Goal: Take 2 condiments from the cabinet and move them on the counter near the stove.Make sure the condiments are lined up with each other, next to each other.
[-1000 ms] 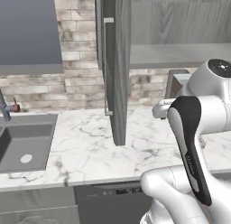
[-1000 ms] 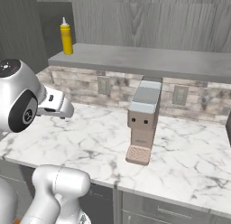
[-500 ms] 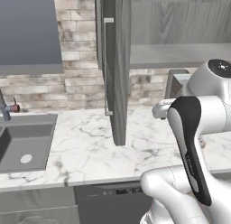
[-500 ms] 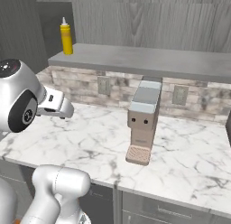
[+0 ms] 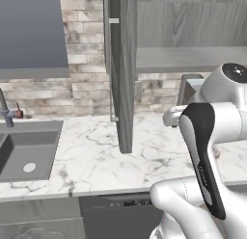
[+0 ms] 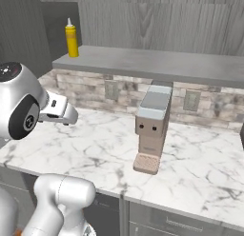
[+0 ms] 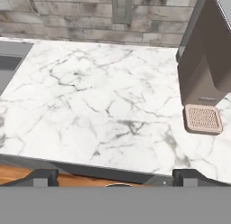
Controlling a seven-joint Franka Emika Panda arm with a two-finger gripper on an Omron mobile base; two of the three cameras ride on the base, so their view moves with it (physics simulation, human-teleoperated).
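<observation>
White marble counter [image 6: 90,149] with grey veining runs under a brick-pattern backsplash [image 6: 90,90], and a greyish coffee machine [image 6: 152,128] sits on it, so I'll use that as the reference point. Up and to the left of the coffee machine, in the right base view, there's the yellow squeeze bottle [image 6: 71,37]: slim, mustard yellow, pale pointed nozzle, standing upright near the left end of the pale grey shelf board [image 6: 157,63] inside the grey wood-grain cabinet [image 6: 157,18]. Only that one condiment is visible; the red one I can't spot. From the left base view the cabinet door [image 5: 123,74] hangs open edge-on, left of the coffee machine, and further left a grey sink [image 5: 24,153] is set in the counter with a faucet [image 5: 7,110] behind it. The gripper [image 7: 115,175] is over the counter's front edge, to the left of the coffee machine in the hand view, fingertips [image 7: 40,177] spread as wide as they go with nothing between them. The machine's drip tray [image 7: 203,119] is pinkish with a mesh grid.
</observation>
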